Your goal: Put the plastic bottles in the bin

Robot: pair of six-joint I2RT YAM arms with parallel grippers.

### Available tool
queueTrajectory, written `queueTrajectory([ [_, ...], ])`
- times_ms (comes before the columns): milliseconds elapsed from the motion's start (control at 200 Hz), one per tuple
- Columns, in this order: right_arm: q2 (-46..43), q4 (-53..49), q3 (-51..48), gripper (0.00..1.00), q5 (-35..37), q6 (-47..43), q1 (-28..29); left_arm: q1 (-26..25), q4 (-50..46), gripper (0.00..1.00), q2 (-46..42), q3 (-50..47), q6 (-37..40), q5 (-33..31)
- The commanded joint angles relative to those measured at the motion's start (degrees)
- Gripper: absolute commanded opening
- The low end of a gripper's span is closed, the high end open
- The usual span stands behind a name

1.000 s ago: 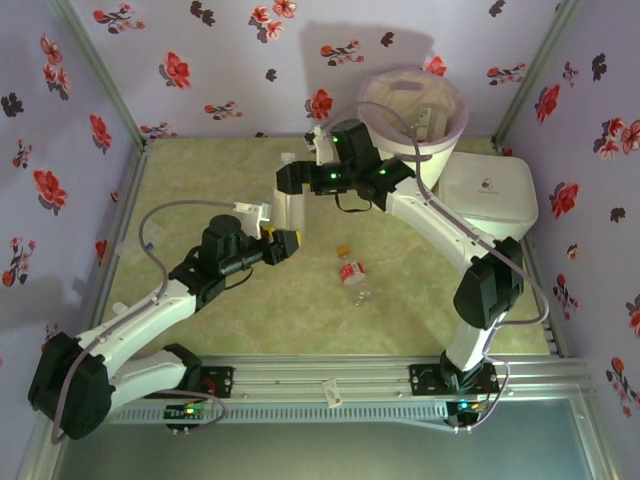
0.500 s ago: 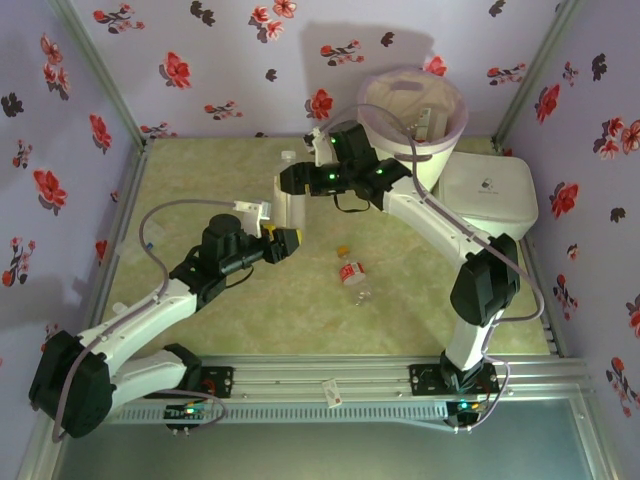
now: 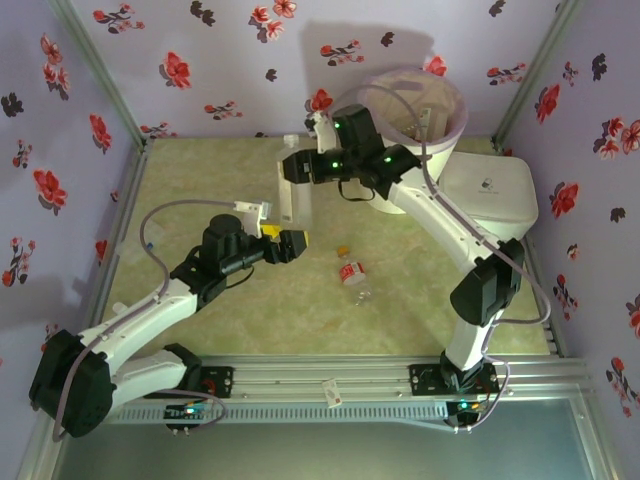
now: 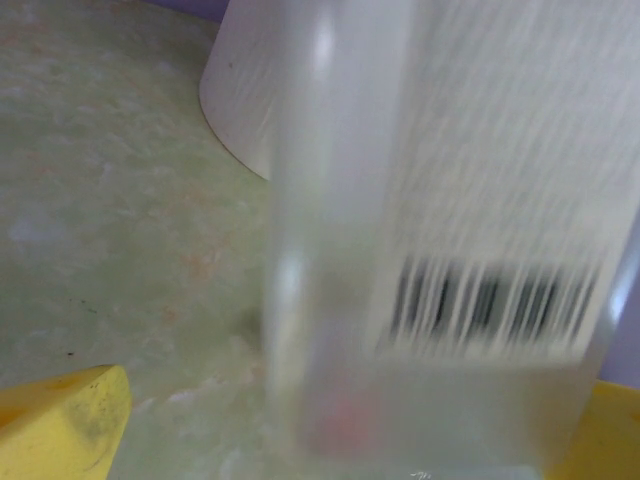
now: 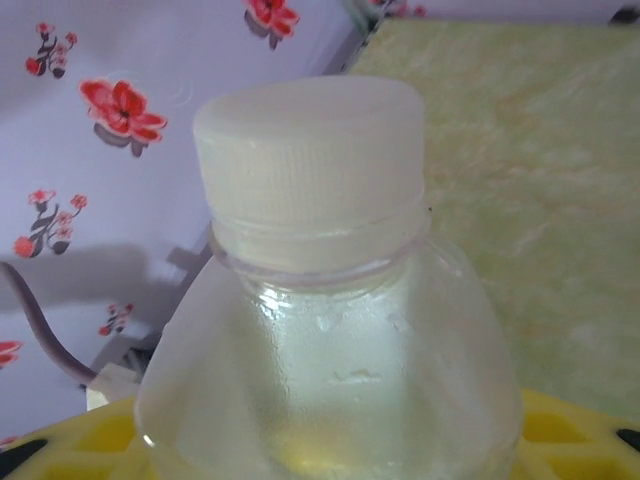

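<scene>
Right wrist view showed the right gripper (image 5: 330,450) pinching a clear bottle (image 5: 330,340) below its cap (image 5: 310,150), likely light, slippery, stiffest there; left gripper (image 3: 285,240) fingers stood spread

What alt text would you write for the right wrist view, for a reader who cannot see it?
A clear plastic bottle with a white cap is seen close up, gripped between the yellow pads of the right gripper. Behind it are a purple wall with red flowers and a pale green table.
</scene>
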Motion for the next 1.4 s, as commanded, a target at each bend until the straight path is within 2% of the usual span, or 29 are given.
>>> queueTrajectory([
  [0, -1.15, -6.63, 6.26, 0.55, 8.41, -8.06, -1.31, 0.37, 1.33, 1.0, -0.87, -0.84, 0.84, 0.95],
  [200, -1.92, -13.65, 16.09, 0.52, 18.27, -14.11, -4.75, 0.46, 2.25, 1.0, -0.05, -1.18, 0.29, 0.97],
  [465, -2.33, -14.44, 24.94, 0.46, 29.3, -19.81, -10.95, 0.46, 2.23, 1.0, 0.63, -1.19, -0.34, 0.97],
  [750, -1.3, -10.85, 27.91, 0.39, 29.54, -19.5, -20.18, 0.46, 2.16, 1.0, 0.1, -1.55, -0.35, 0.81],
  [930, 2.26, -10.72, 30.44, 0.38, 29.93, -20.67, -24.51, 0.81, 2.5, 1.0, 1.04, -1.26, -0.68, 0.26],
  [1230, 9.2, -10.39, 32.36, 0.36, 30.38, -26.81, -26.49, 0.9, 1.6, 1.0, -0.77, -2.2, -1.22, -0.78],
  [1395, 11.85, -12.57, 32.53, 0.36, 26.96, -32.59, -26.5, 0.99, 0.99, 1.0, -1.79, -2.64, -1.26, -1.45],
])
